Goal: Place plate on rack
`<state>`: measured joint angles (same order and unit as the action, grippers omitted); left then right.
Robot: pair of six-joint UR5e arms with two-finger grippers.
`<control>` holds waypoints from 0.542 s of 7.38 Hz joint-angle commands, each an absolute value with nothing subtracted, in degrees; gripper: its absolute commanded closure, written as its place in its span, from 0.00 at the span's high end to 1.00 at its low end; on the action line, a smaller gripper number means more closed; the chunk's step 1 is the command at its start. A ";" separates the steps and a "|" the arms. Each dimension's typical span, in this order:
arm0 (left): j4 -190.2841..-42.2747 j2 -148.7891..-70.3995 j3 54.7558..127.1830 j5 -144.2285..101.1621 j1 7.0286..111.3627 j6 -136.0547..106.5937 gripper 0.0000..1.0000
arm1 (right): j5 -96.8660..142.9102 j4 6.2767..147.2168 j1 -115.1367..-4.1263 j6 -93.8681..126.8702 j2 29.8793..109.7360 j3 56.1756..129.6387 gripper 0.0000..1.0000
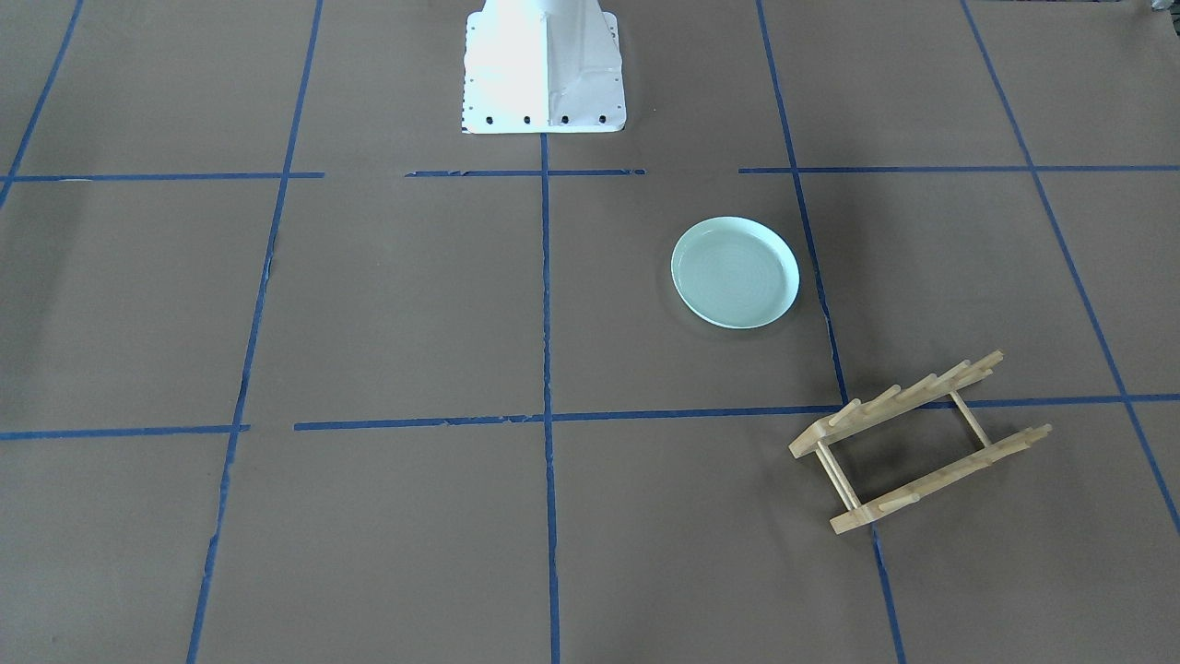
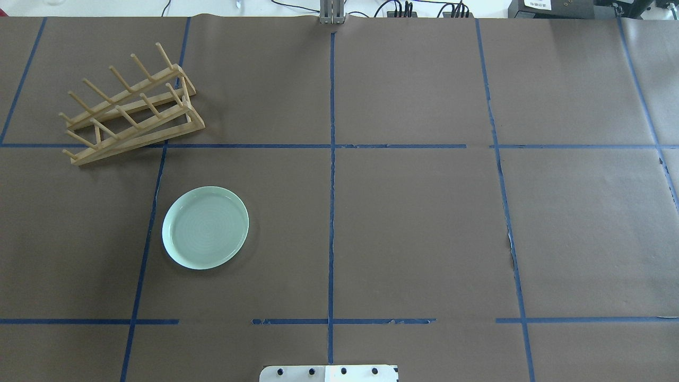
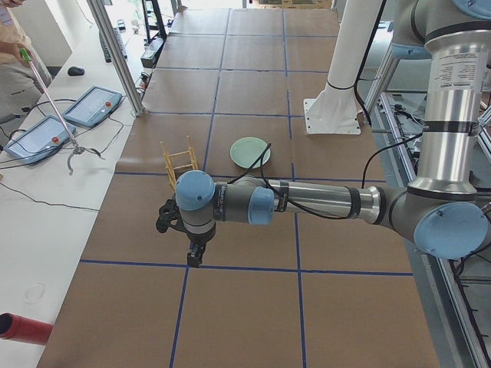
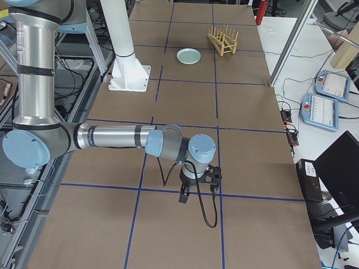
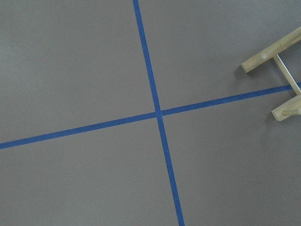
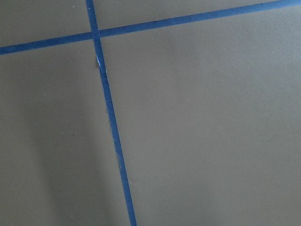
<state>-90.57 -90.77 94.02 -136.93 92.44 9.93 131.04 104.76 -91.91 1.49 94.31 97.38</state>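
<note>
The pale mint-green plate [image 2: 205,227] lies flat on the brown table, on the robot's left side; it also shows in the front view [image 1: 735,272]. The wooden rack [image 2: 130,106] stands apart from it, farther from the robot base and more to the left, and shows in the front view [image 1: 917,443]. Two rail ends of the rack [image 5: 270,54] show at the right edge of the left wrist view. My left gripper [image 3: 196,257] hangs above the table short of the rack. My right gripper [image 4: 183,196] hangs far from both. I cannot tell whether either is open or shut.
The white robot base [image 1: 544,69] stands at the table's edge. Blue tape lines [image 2: 331,159] divide the brown table cover. Control pendants [image 3: 92,106] and cables lie on the side bench. A person with a grabber stick [image 3: 46,100] stands there.
</note>
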 commanded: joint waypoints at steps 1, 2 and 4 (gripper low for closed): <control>-90.70 -91.05 94.05 -136.76 92.29 9.06 1.00 | 131.04 104.77 -91.85 1.49 94.39 97.47 1.00; -90.79 -91.05 95.26 -136.32 92.29 8.88 1.00 | 131.04 104.77 -91.85 1.49 94.39 97.47 1.00; -90.88 -90.27 96.59 -132.02 92.28 8.79 1.00 | 131.04 104.77 -91.93 1.49 94.39 97.47 1.00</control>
